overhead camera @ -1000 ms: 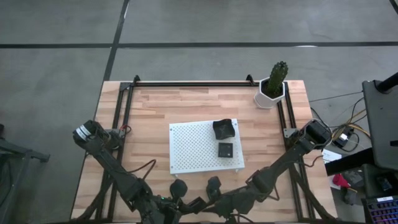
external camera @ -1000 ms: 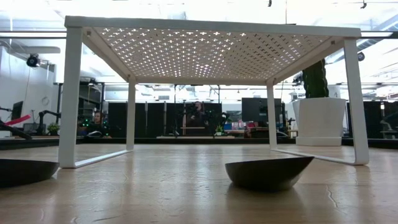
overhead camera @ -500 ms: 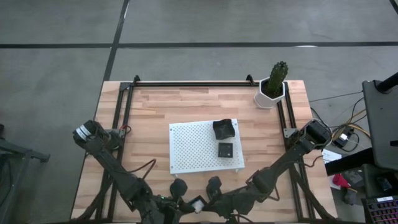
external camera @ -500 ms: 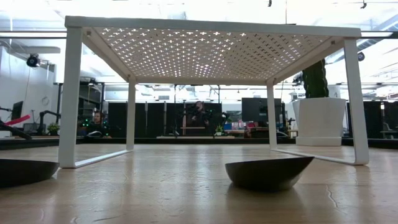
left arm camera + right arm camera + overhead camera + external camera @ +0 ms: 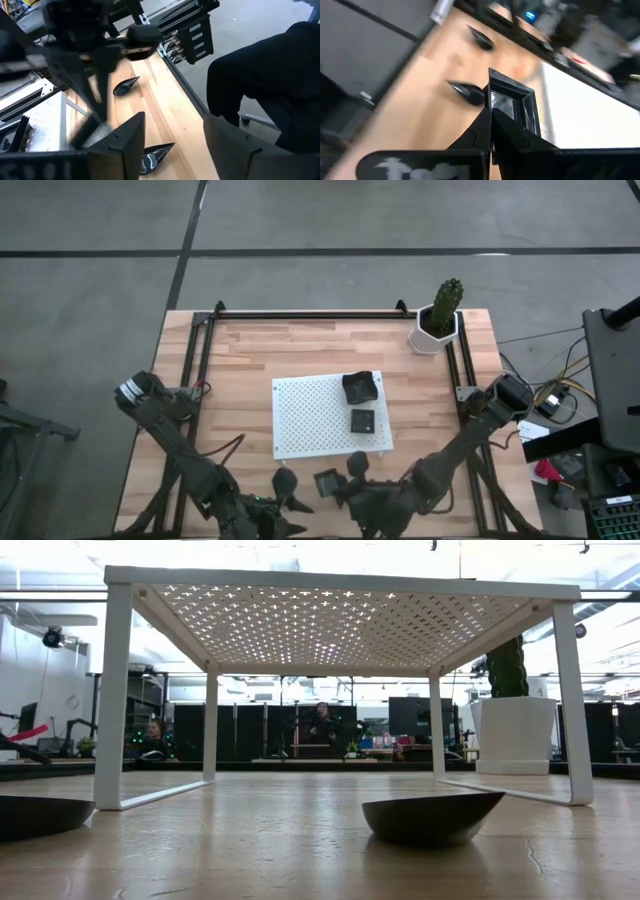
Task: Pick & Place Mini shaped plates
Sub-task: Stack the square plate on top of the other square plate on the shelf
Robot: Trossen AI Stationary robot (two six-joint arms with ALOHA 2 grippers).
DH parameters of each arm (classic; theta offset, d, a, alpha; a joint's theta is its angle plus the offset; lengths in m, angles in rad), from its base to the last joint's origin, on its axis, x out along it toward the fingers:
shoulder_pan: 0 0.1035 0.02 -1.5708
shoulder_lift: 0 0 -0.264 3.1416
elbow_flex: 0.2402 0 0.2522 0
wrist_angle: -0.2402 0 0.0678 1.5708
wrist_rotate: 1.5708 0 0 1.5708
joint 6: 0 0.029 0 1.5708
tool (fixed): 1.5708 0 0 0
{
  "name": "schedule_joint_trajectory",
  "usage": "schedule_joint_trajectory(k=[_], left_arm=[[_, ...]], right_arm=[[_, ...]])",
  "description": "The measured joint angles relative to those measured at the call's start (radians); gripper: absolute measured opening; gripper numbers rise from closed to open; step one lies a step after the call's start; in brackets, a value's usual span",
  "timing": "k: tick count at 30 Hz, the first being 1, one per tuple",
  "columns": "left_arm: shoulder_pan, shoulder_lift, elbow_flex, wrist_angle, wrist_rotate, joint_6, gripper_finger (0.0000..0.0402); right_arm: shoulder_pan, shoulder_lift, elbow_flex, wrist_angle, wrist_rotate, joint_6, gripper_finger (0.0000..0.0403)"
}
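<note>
a pale wooden table [image 5: 250, 370] stands on a grey floor, and we take the white perforated board [image 5: 325, 415] near its middle as our landmark. on the board's far right part lie two small black plates, a larger one [image 5: 360, 387] at the corner and a small square one [image 5: 362, 420] just nearer us. beyond that far right corner, at the table's edge, stands a white pot with a cactus [image 5: 438, 320]. just off the board's near edge, the right end effector [image 5: 340, 486] has its fingers closed on the rim of a square black plate [image 5: 326, 482], held tilted above the wood; the right wrist view shows this pinch clearly. beside it, by the board's near left corner, the left end effector [image 5: 290, 502] stands spread wide with nothing in it. two leaf-shaped black plates [image 5: 284, 479] [image 5: 357, 464] rest on the table along the board's near edge.
</note>
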Motion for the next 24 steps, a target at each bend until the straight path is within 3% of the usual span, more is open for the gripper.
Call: schedule_joint_trajectory(k=[6,16,24], left_arm=[[-0.020,-0.001,-0.016,0.022,0.000,-0.007,0.0202],[-0.031,-0.010,-0.202,0.276,0.000,0.009,0.0202],[-0.033,-0.043,-0.343,0.493,-0.003,0.029,0.0202]], right_arm=[[0.051,0.000,0.069,-0.280,0.235,0.038,0.0008],[0.066,-0.038,0.070,-0.620,0.338,0.242,0.0008],[0.044,-0.107,0.051,-0.699,0.365,0.299,0.0008]])
